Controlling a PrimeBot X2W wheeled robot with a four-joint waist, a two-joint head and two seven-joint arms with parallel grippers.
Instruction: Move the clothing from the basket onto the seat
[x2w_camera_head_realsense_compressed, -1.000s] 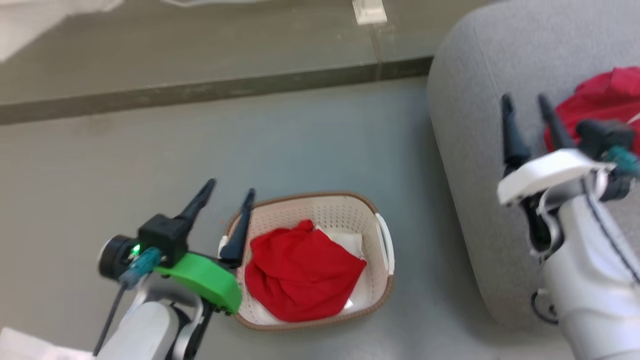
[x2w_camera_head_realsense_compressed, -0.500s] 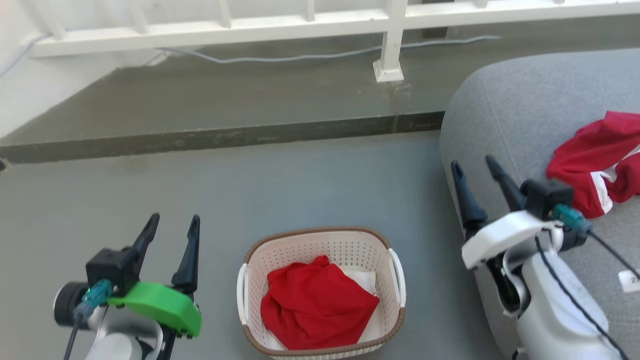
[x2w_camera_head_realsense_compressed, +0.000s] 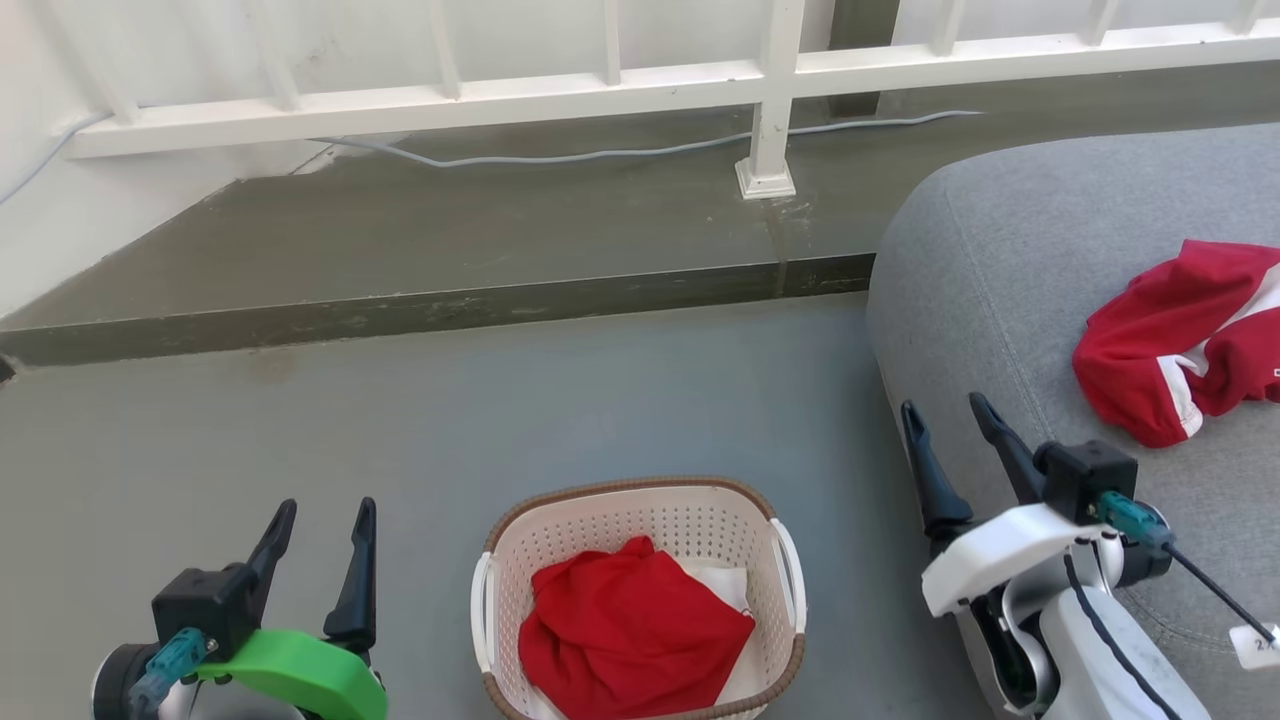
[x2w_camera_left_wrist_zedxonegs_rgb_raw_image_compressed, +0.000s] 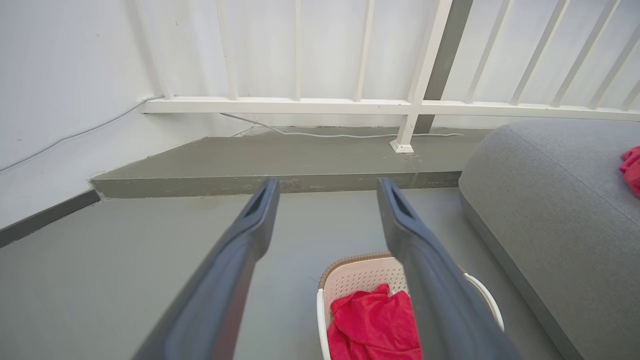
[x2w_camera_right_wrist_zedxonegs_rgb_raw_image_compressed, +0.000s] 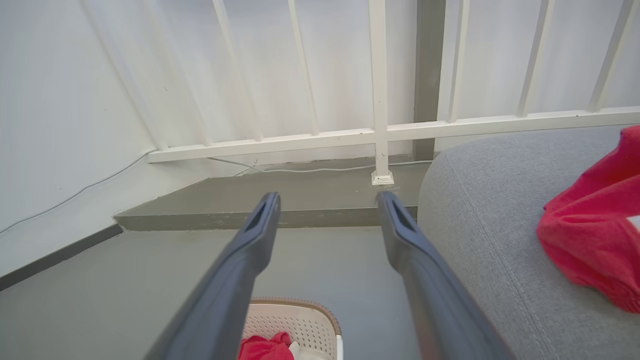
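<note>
Both pincers are hanging empty with their fingers spread wide apart: the left pincer (x2w_camera_head_realsense_compressed: 327, 505) is sitting at about 7 o'clock in the head view, over the floor (x2w_camera_head_realsense_compressed: 500, 400) just beside the basket (x2w_camera_head_realsense_compressed: 640, 487), and the right pincer (x2w_camera_head_realsense_compressed: 942, 403) is sitting at about 4 o'clock, over the left edge of the seat (x2w_camera_head_realsense_compressed: 1000, 280). One red garment (x2w_camera_head_realsense_compressed: 630, 625) is lying crumpled in the basket at 6 o'clock, while a second red garment with white stripes (x2w_camera_head_realsense_compressed: 1170, 340) is lying on the seat at 3 o'clock, so the job is looking roughly half done. The risks from here: a descending finger could be snagging the perforated wall or rim and dragging the light basket along the floor, and a shallow pinch could be taking only a fold, letting the cloth slip down between basket and seat. The basket's near edge is being cut off at the bottom of the head view, and something white (x2w_camera_head_realsense_compressed: 725, 585) under the red cloth is proving hard to identify — a label or more clothing, I cannot tell.
</note>
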